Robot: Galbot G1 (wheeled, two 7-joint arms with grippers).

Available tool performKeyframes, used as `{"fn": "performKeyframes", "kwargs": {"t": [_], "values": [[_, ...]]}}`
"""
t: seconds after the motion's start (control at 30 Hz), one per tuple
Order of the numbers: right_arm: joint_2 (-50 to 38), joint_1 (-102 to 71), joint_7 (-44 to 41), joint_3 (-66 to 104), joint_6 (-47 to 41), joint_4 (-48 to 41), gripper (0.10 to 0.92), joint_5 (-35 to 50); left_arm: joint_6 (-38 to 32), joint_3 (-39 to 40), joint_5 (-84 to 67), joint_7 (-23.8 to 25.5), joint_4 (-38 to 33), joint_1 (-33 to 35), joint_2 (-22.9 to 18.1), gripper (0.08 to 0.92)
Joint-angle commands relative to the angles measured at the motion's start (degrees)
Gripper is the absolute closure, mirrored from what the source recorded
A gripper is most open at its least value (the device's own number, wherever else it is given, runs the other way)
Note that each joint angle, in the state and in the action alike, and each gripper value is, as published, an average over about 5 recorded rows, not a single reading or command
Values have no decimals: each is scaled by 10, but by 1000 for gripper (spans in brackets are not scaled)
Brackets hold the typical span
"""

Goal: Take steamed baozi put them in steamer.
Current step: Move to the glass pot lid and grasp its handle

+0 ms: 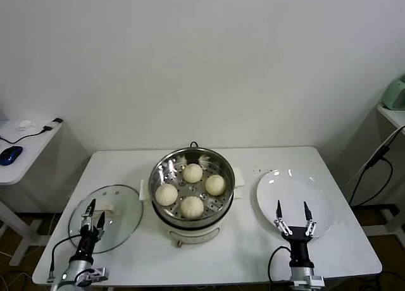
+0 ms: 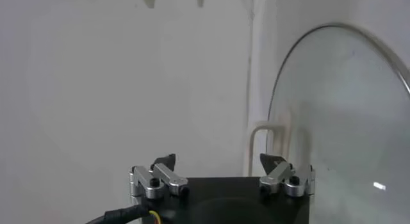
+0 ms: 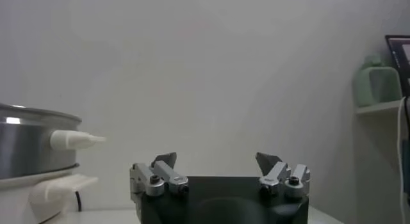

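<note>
Several cream-white baozi sit on the perforated tray inside the steel steamer (image 1: 163, 167) at the table's middle: one at the back (image 1: 192, 173), one on the right (image 1: 215, 185), one on the left (image 1: 166, 194), one at the front (image 1: 192, 207). My left gripper (image 1: 92, 212) is open and empty at the front left, over the glass lid (image 1: 123, 221). My right gripper (image 1: 292, 214) is open and empty at the front right, over the near edge of the white plate (image 1: 294, 186). The steamer's side (image 3: 29, 148) shows in the right wrist view.
The glass lid (image 2: 346, 116) with its cream handle lies flat left of the steamer. The white plate right of the steamer holds nothing. A side table with a blue mouse (image 1: 10, 154) stands at far left; cables hang at far right.
</note>
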Motion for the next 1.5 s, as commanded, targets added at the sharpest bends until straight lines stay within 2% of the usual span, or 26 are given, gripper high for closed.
{"fn": "performKeyframes", "kwargs": {"t": [0.03, 0.73, 0.87, 1.13, 1.5], "values": [[3, -9, 0, 4, 3, 0, 203, -1, 7, 3, 11, 5, 14, -22, 3, 177], [5, -17, 4, 7, -1, 17, 203, 0, 24, 14, 13, 24, 52, -62, 2, 190], [6, -20, 6, 8, -2, 23, 203, -1, 29, 15, 14, 28, 59, -63, 1, 278], [6, -24, 12, 10, -2, 32, 203, -2, 28, 17, 11, 29, 67, -65, 1, 529], [10, -20, 14, 9, 0, 31, 203, -7, 16, 10, -24, 31, 38, -60, 8, 831]]}}
